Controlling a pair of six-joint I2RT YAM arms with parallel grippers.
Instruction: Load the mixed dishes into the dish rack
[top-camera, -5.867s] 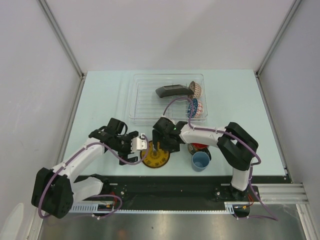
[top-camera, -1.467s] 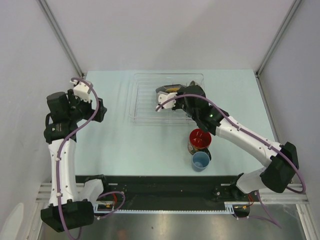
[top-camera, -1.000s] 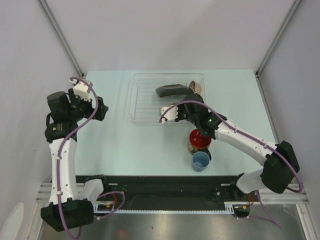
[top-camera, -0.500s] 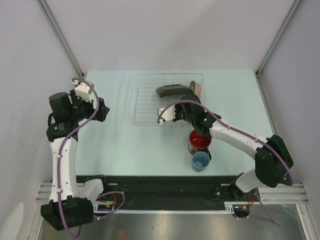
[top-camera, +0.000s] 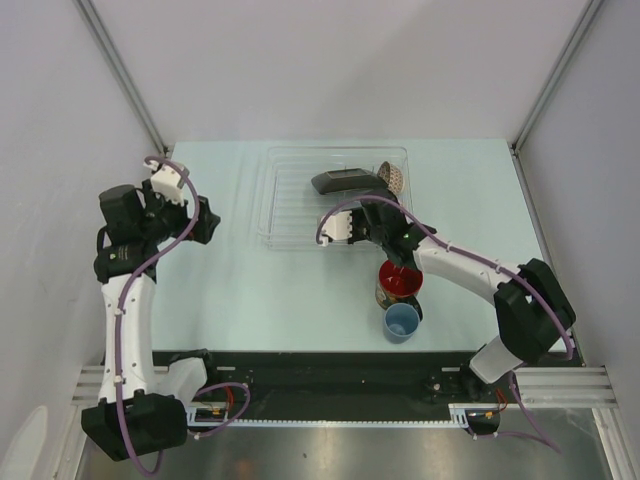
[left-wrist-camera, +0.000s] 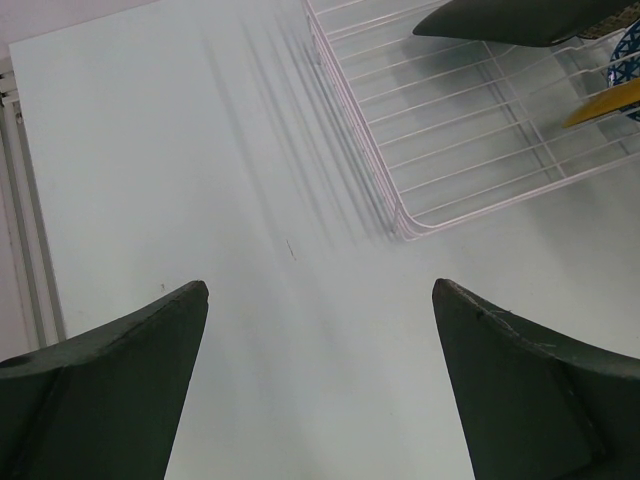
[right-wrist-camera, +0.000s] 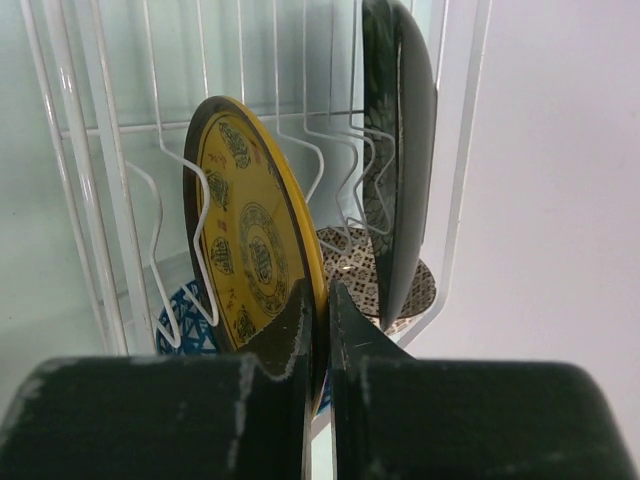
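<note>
The saucer (right-wrist-camera: 250, 230) stands on edge in the rack (top-camera: 272, 200), slotted between wires, its patterned face turned left in the right wrist view. Just right of it the black plate (right-wrist-camera: 405, 150) also stands upright. The cream bowl (right-wrist-camera: 360, 270) lies low between them and the blue bowl (right-wrist-camera: 190, 320) shows behind the saucer's lower left.

The right gripper (right-wrist-camera: 320, 300) points straight at the saucer. Its fingers are drawn together to a thin slit, with the tips at the saucer's lower rim. Whether they nip the rim, I cannot tell. From above, the right arm bends at the elbow near the table's right side, and its forearm reaches left to the rack's near right corner.

The mug (top-camera: 400, 280) and the cup (top-camera: 402, 321) sit on the table (top-camera: 230, 290), near the rack and under that forearm.

The left arm stands tall at the left edge. The left gripper (left-wrist-camera: 320, 288) is spread wide, holds nothing, and hangs over bare table left of the rack.
</note>
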